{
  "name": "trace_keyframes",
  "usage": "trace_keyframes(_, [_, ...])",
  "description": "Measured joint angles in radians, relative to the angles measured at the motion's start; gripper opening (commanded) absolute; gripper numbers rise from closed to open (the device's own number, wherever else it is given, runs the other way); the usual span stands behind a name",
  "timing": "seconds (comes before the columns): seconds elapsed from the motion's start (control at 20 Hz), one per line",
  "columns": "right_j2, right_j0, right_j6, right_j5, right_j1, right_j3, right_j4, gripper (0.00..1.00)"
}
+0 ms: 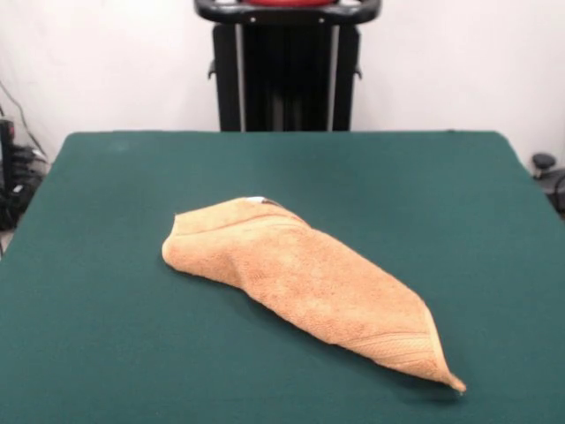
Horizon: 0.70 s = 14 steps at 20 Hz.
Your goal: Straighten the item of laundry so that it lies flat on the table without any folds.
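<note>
The light orange-tan terry towel (305, 283) lies on the dark green table (106, 265), a little in front of its middle. It is folded over on itself into a long wedge that runs from a rounded bunch at the left to a pointed corner at the near right. A woven border band (402, 343) crosses it close to that point. A small white tag (256, 200) peeks out at its far edge. No gripper or arm shows over the table.
The robot's black pedestal (287, 75) stands behind the table's far edge at the top centre. Cables and dark gear (16, 177) sit off the table's left side, and a small dark object (544, 163) off its right.
</note>
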Motion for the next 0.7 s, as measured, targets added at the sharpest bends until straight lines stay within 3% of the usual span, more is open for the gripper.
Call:
trace_keyframes(0.2, [0.069, -0.070, -0.018, -0.091, 0.013, 0.074, 0.055, 1.00])
trace_keyframes(0.35, [0.131, -0.134, -0.019, -0.177, 0.034, 0.129, 0.040, 1.00])
trace_keyframes(0.7, [0.163, -0.208, -0.019, -0.361, 0.176, 0.204, -0.153, 1.00])
